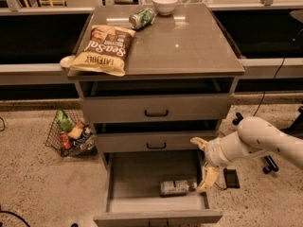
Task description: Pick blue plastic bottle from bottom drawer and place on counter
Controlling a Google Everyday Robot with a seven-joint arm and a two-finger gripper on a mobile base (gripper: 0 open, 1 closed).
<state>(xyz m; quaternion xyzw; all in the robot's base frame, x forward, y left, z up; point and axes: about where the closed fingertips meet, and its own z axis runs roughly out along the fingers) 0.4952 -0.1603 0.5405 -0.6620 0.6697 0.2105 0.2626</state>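
1. The gripper point(199, 164) hung at the right-hand edge of the bottom drawer point(142, 174), its two pale fingers spread wide. One pointed up and left toward the drawer front above, and the other point(208, 178) pointed down into the bottom drawer's right side. It held nothing.
2. The blue plastic bottle point(173, 187) lay on its side on the floor of the bottom drawer, right of centre and toward the front. Its right end was just beside the tip of the lower finger, and I could not tell whether they touched. The bottle sat below and left of the gripper.
3. The white arm point(258, 138) ran off to the right of the bottom drawer, out over the floor.
4. The bottom drawer was pulled open. The middle drawer point(128, 143) and the top drawer point(118, 110) stood directly above it, each with a dark handle.
5. The counter point(189, 46) lay well above the bottom drawer. It carried a chip bag point(104, 48) overhanging its left front corner, a green can point(142, 18) lying at the back, and a pale bowl point(164, 3) just right of the can.
6. A wire basket point(71, 134) of packets stood on the floor left of the bottom drawer.
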